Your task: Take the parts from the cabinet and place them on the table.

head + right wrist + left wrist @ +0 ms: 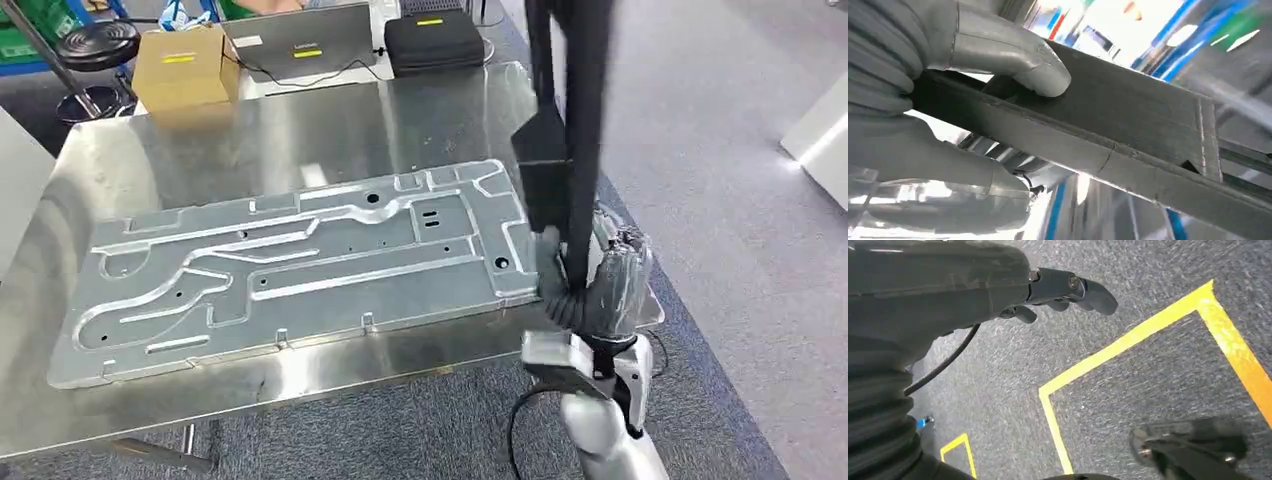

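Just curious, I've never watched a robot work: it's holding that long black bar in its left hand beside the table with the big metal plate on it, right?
Not quite: the right hand grips the black bar, as the head view shows. The left hand hangs over the floor, holding nothing. The rest is right: the metal plate lies on the table.

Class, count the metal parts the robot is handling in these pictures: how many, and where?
2: a flat stamped panel lying on the table, and a long dark bar gripped by the right hand.
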